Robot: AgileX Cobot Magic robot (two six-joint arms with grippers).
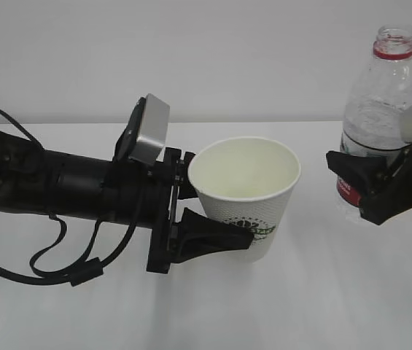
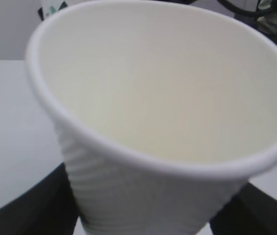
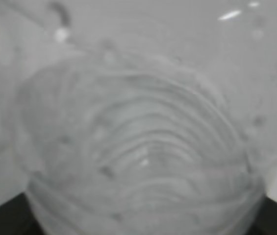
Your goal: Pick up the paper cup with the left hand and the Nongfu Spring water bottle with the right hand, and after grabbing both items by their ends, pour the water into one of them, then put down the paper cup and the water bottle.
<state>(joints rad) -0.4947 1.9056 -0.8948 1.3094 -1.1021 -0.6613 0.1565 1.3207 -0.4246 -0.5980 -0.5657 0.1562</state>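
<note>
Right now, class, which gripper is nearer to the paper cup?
Left. The left gripper is clamped around the paper cup, its fingers on the cup's sides. The right gripper is off to the cup's right, closed on the water bottle.

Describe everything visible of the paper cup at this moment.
The paper cup is white and tapered, with a rolled rim, a dotted, ribbed outer wall and a dark green printed logo low on its side. It is held upright, tilted slightly, its mouth open; no liquid shows inside. The left hand clamps its lower body from the left. Whether its base touches the white table cannot be told.
</note>
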